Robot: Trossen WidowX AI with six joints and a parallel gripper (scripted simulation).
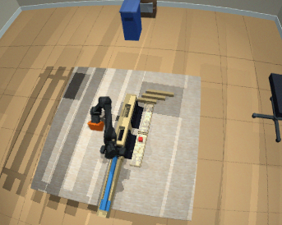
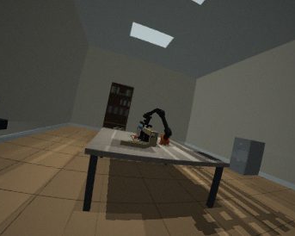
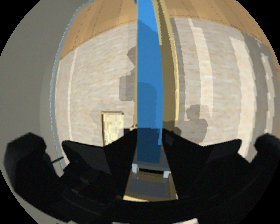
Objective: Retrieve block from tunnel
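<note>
Top view: just below the centre of the frame, the black arm (image 1: 108, 123) (image 2: 162, 114) is reaching from its orange base (image 1: 96, 126) (image 2: 164, 139) towards the near end of the tan tunnel (image 1: 131, 102) (image 2: 153, 137), and its gripper (image 1: 115, 155) (image 2: 144, 125) (image 3: 149, 131) is hanging over the long blue handle (image 1: 109, 185) (image 3: 149, 75). That handle is running away towards the bottom of the frame along a tan channel (image 1: 101, 213) (image 3: 169, 100). From the wrist, I'm seeing the blue bar coming down from the top centre and passing right between the jaws, one dark fingertip lying against each side; they are looking clamped on it near the lower middle, with the bar reaching well out ahead of them. A small red block (image 1: 141, 139) (image 2: 136, 137) is resting on a pale strip (image 1: 136, 158) beside the tunnel, right of the gripper in the top frame and outside the jaws. Whether this is the task's own block I cannot tell, and the inside of the tunnel is too dark to show one. Loose tan rods (image 1: 159, 94) are lying past the tunnel's far end, above centre. In the exterior view the whole lot is standing small on the table (image 2: 162, 156), around the middle of the frame.
</note>
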